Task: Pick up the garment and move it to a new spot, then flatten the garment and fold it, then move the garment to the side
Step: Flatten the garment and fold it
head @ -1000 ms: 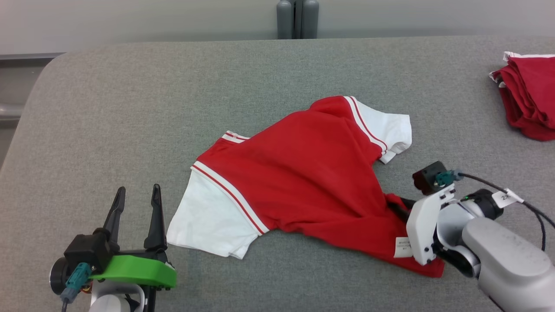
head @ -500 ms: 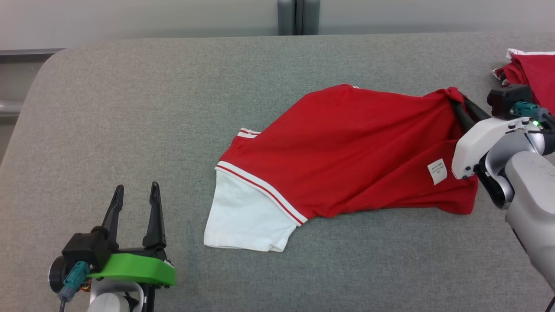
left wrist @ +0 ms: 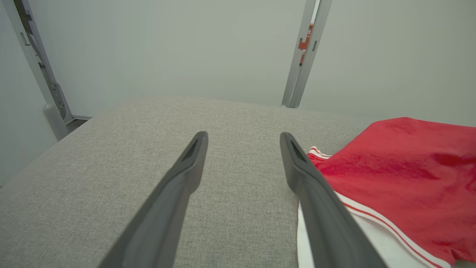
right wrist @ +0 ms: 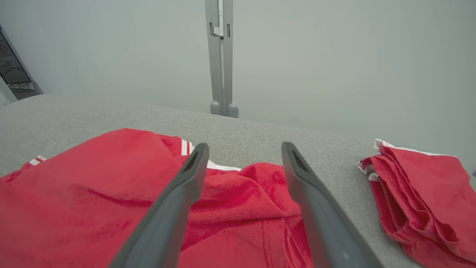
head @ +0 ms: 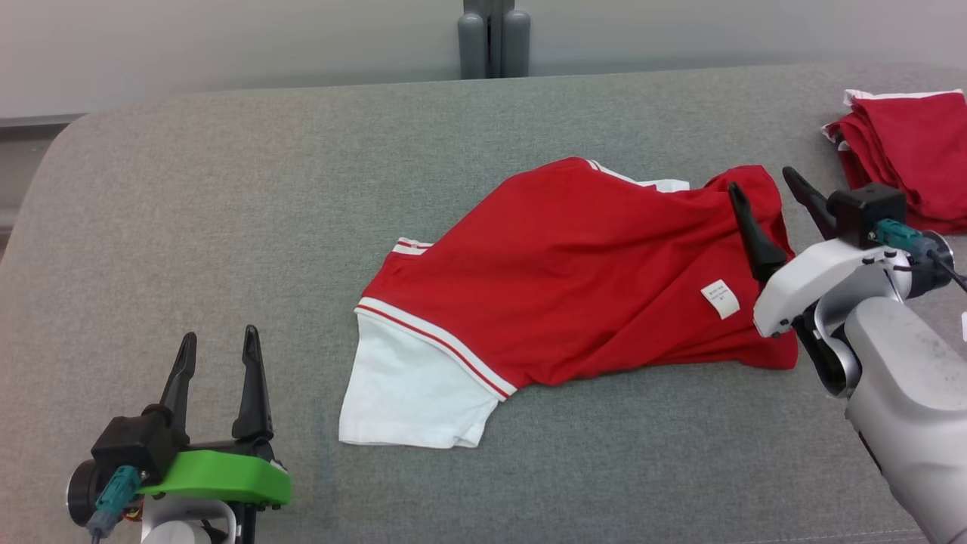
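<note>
Grey fabric surface (head: 227,189) under red garment (head: 589,279); pale wall (head: 227,38), post (head: 495,38) behind.

The head camera looks steeply down on the grey table (head: 227,189), the red garment (head: 574,272) at centre. The left wrist camera sits low, left of the garment, facing the far wall (left wrist: 186,48); the right wrist camera hovers close above its right end. All three share the garment

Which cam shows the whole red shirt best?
Head view: the whole red shirt is in frame, edge to edge. Left wrist view catches one white sleeve and shoulder; right wrist view the bunched red end.
</note>
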Available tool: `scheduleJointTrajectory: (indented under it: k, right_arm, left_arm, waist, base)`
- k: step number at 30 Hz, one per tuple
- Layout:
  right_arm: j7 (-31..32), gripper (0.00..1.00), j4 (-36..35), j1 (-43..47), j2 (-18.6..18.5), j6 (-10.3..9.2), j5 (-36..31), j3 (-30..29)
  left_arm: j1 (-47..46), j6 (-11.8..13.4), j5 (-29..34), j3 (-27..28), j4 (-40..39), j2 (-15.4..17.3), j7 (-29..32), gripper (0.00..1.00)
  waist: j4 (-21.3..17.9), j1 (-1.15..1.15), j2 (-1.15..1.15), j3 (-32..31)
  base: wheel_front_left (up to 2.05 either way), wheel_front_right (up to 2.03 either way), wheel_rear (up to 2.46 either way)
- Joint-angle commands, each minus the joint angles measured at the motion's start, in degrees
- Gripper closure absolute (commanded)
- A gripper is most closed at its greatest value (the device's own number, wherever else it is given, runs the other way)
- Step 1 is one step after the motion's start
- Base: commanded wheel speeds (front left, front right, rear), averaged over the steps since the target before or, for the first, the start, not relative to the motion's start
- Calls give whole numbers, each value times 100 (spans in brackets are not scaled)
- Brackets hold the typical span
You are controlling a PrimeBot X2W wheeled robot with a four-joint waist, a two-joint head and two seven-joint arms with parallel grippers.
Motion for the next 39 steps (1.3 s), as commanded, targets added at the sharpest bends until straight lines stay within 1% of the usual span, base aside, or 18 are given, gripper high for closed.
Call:
scheduleJointTrajectory:
  k: [1, 6, 11, 15, 20, 24, 28, 39]
  right_arm:
    - [-42, 0, -191, 228, -2, -6, -53, -73]
    - [-54, 0, -1139, 970, 55, -6, -279, -585]
    - [-54, 0, -2168, 2006, 257, -6, -607, -1244]
    - [-55, 0, -2723, 2764, 511, -5, -819, -1695]
    - [-55, 0, -3270, 3420, 808, -5, -1061, -2040]
    - [-56, 0, -3525, 3730, 1009, -4, -1213, -2162]
    - [-56, 0, -3631, 3893, 1137, -4, -1310, -2215]
    - [-56, 0, -3690, 3901, 1188, -4, -1384, -2191]
  left_arm:
    - [83, -20, 59, 60, -34, 11, -1, 0]
    - [199, -20, 118, 186, -99, 19, 0, 0]
    - [262, -20, 148, 206, -118, 36, -1, 0]
    - [303, -20, 154, 212, -101, 62, 0, 0]
    - [361, -20, 122, 223, -85, 107, 0, 0]
    - [420, -20, 113, 237, -65, 120, 0, 0]
    - [472, -20, 113, 215, -50, 116, 0, 0]
    - [478, -20, 111, 179, -11, 144, -1, 0]
  waist:
    - [-147, 0, 0, -104]
    - [-344, 0, 0, -155]
    - [-449, 0, 0, -194]
    - [-496, 0, 0, -257]
    - [-521, 0, 0, -339]
    - [-517, 0, 0, -423]
    - [-491, 0, 0, -480]
    - [-420, 0, 0, -514]
  base:
    - [0, 0, 0]
    - [0, 0, 0]
    - [0, 0, 0]
    - [0, 0, 0]
    - [0, 0, 0]
    - [0, 0, 0]
    - [0, 0, 0]
    - [0, 0, 0]
